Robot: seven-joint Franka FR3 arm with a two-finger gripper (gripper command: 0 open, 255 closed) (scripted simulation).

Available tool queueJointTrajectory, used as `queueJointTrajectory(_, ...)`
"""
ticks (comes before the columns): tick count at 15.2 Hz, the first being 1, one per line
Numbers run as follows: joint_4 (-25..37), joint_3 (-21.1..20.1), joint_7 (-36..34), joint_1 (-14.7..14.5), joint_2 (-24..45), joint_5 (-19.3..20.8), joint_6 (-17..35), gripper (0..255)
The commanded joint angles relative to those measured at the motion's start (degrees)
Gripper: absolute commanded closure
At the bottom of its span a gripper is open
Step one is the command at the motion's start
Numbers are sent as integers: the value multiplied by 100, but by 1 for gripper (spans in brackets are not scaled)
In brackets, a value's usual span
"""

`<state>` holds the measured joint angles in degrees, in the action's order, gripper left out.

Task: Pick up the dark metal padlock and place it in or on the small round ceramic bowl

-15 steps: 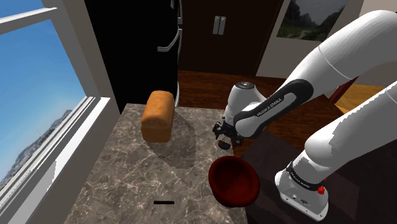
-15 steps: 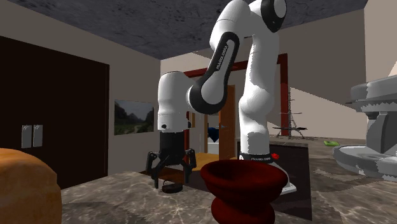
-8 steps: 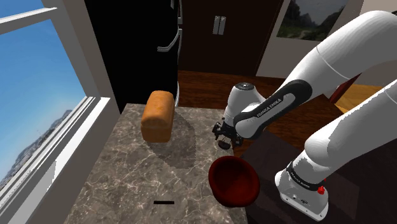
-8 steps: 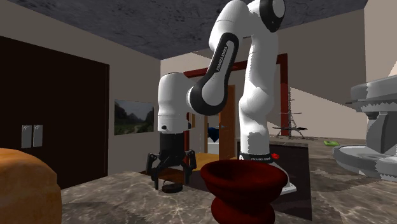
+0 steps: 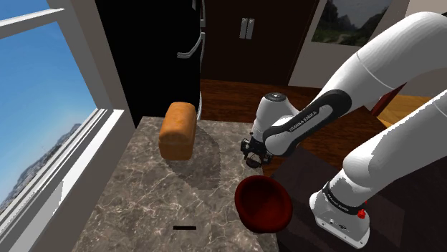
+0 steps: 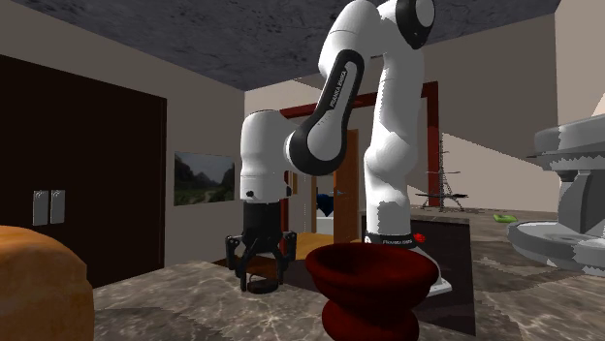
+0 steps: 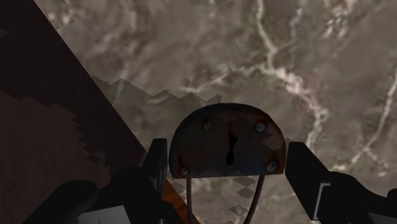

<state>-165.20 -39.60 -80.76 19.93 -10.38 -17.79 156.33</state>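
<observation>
The gripper point(image 7: 228, 153) is lowered to the marble counter point(image 7: 318, 51), with its fingers spread on either side of the padlock point(image 7: 226, 140). The padlock is seen lying flat on the stone between them: a dark, rust-edged body with rivets and a keyhole, its thin shackle pointing back towards the hand. One finger is set against the body's edge, while the other is kept just beside it. In the second exterior view the gripper point(image 6: 260, 276) is held upright over the padlock point(image 6: 260, 287), which is placed near the counter's edge. A dark red bowl point(image 5: 263, 202) is found close by, apart from the padlock and nearer the stand. Farther off, a bread loaf point(image 5: 178, 130) is stood on the counter.
</observation>
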Motion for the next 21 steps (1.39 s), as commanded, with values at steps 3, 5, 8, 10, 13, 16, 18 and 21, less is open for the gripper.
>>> queueJointTrajectory(3, 2, 44, 71, -63, -119, -103, -110, 255)
queueJointTrajectory(5, 20, 129, 178, -170, -378, -256, -376, 255)
queueJointTrajectory(8, 57, 252, 283, -298, -743, -398, -768, 255)
queueJointTrajectory(10, 88, 331, 329, -365, -971, -453, -1024, 255)
queueJointTrajectory(13, 147, 442, 376, -441, -1291, -498, -1398, 255)
queueJointTrajectory(16, 220, 548, 405, -497, -1584, -509, -1760, 255)
queueJointTrajectory(18, 276, 617, 417, -524, -1764, -503, -1994, 255)
queueJointTrajectory(21, 371, 717, 427, -555, -2012, -479, -2335, 255)
